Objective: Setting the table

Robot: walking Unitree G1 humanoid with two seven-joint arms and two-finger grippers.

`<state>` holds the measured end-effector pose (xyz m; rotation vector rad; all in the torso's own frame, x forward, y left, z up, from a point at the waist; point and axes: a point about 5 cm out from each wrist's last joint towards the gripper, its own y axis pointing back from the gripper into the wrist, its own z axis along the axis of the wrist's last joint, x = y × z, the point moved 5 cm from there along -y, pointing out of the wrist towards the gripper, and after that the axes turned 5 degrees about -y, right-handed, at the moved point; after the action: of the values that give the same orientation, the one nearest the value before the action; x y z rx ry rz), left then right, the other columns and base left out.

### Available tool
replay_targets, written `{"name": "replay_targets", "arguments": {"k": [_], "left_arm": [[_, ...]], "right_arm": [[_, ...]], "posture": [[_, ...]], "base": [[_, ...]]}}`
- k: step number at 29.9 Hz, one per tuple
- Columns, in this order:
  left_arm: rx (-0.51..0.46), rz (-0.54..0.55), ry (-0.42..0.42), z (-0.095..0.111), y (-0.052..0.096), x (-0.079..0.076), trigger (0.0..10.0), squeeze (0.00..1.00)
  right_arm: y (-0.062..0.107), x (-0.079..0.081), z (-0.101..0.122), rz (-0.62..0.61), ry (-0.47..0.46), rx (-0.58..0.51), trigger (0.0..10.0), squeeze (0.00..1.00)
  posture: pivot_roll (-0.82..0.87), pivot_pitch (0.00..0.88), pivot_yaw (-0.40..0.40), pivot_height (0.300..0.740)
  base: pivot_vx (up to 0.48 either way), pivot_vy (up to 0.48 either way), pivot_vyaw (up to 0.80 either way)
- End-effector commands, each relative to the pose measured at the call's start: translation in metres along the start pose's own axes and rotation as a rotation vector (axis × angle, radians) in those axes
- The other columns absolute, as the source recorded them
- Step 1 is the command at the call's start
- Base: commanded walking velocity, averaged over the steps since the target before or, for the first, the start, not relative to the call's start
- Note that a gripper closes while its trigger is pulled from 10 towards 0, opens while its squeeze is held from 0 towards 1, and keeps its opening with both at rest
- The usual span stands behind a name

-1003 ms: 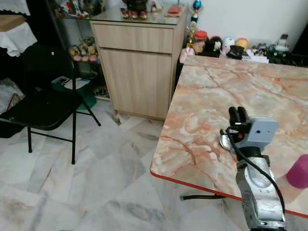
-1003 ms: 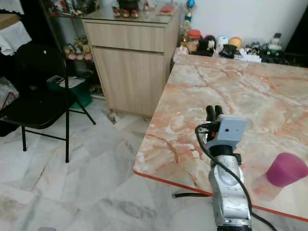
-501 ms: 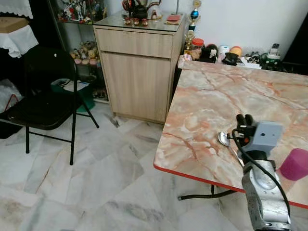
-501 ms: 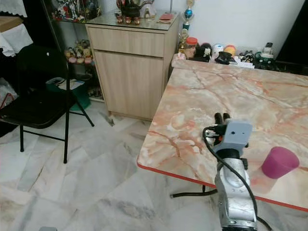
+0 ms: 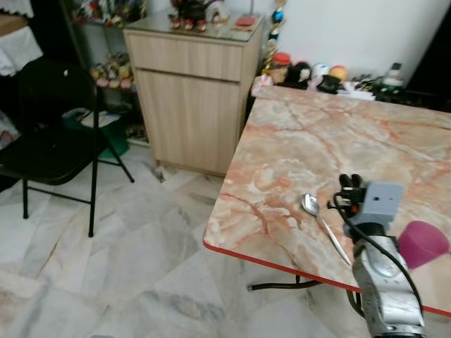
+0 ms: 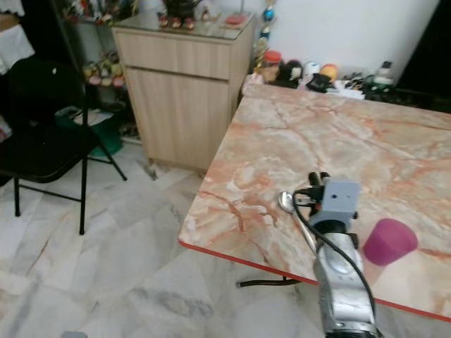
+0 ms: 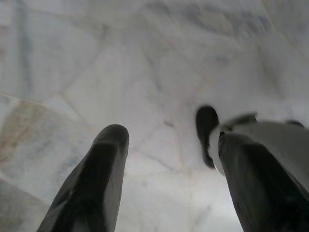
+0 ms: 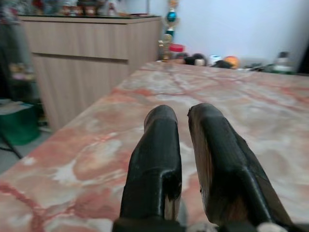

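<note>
Hanging low over the pale floor tiles (image 7: 145,63), the left gripper (image 7: 164,159) has its 2 black fingers spread wide apart. The right gripper (image 5: 347,184) is raised above the near edge of the marble table (image 5: 331,134), its 2 fingers slightly apart and holding nothing. Just beside it lies a spoon (image 5: 323,224), flat on the table, bowl pointing away and handle running toward the near red edge. A pink cup (image 5: 421,243) stands upright nearby. No writing can be read. Farther back stand a black chair (image 5: 53,141) and a wooden cabinet (image 5: 190,98).
</note>
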<state>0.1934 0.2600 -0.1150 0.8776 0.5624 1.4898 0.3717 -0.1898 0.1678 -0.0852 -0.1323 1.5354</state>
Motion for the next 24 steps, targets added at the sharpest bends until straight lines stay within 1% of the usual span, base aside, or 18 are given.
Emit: {"name": "replay_targets", "arguments": {"k": [1,7,12,17,22,24], "left_arm": [[0.020,-0.010,-0.018,-0.005,0.001,-0.002,10.0,0.00],[0.006,-0.016,-0.008,-0.001,0.000,-0.005,10.0,0.00],[0.006,-0.015,-0.003,-0.002,0.000,-0.005,10.0,0.00],[0.002,-0.014,0.004,-0.001,0.000,-0.005,10.0,0.00],[-0.003,-0.012,0.004,0.001,-0.001,-0.005,10.0,0.00],[-0.004,-0.011,0.001,0.002,-0.001,-0.005,10.0,0.00]], "right_arm": [[0.001,-0.007,-0.002,-0.019,0.010,0.013,10.0,0.00],[0.002,-0.008,-0.004,-0.017,0.011,0.022,10.0,0.00],[0.004,-0.010,-0.007,-0.026,0.015,0.039,10.0,0.00],[0.005,-0.010,-0.013,-0.035,0.020,0.065,10.0,0.00],[0.004,-0.010,-0.013,-0.036,0.017,0.067,10.0,0.00],[0.004,-0.011,-0.013,-0.036,0.019,0.068,10.0,0.00]], "posture": [[0.01,0.074,-0.010,0.740],[0.01,0.086,-0.014,0.740],[0.01,0.090,-0.014,0.740],[0.01,0.094,-0.015,0.740],[0.01,0.095,-0.016,0.740],[0.01,0.096,-0.018,0.740]], "base": [[0.000,0.000,0.00],[0.000,0.000,0.00],[0.000,0.000,0.00],[0.250,0.000,0.00],[0.256,0.000,0.00],[0.000,0.000,0.00]]}}
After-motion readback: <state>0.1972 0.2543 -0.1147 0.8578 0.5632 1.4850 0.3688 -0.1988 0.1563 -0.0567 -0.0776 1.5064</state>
